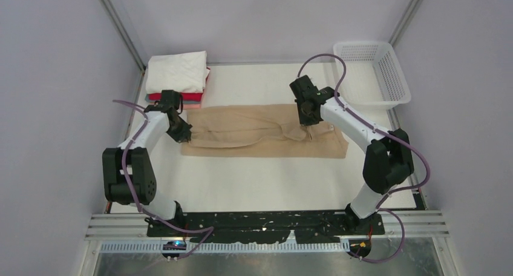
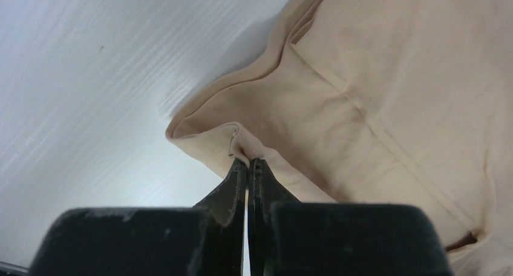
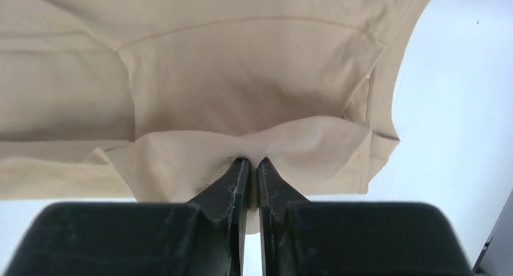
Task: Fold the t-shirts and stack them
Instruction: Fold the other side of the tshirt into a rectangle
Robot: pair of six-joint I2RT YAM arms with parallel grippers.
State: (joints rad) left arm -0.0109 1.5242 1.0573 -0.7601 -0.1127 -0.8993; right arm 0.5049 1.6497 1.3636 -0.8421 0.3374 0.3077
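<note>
A tan t-shirt (image 1: 254, 131) lies folded into a long strip across the middle of the white table (image 1: 266, 179). My left gripper (image 1: 183, 132) is shut on the shirt's left end, pinching a small fold of tan cloth (image 2: 245, 144) between its fingertips. Towards the shirt's right part, my right gripper (image 1: 307, 123) is shut on a lifted flap of the same shirt (image 3: 254, 144), cloth showing between its fingers. A stack of folded t-shirts (image 1: 177, 76), white on top with red and pink beneath, rests at the back left.
A white mesh basket (image 1: 372, 73) stands at the back right corner. Grey walls enclose the table on three sides. The arm bases and a black rail (image 1: 266, 224) sit along the near edge.
</note>
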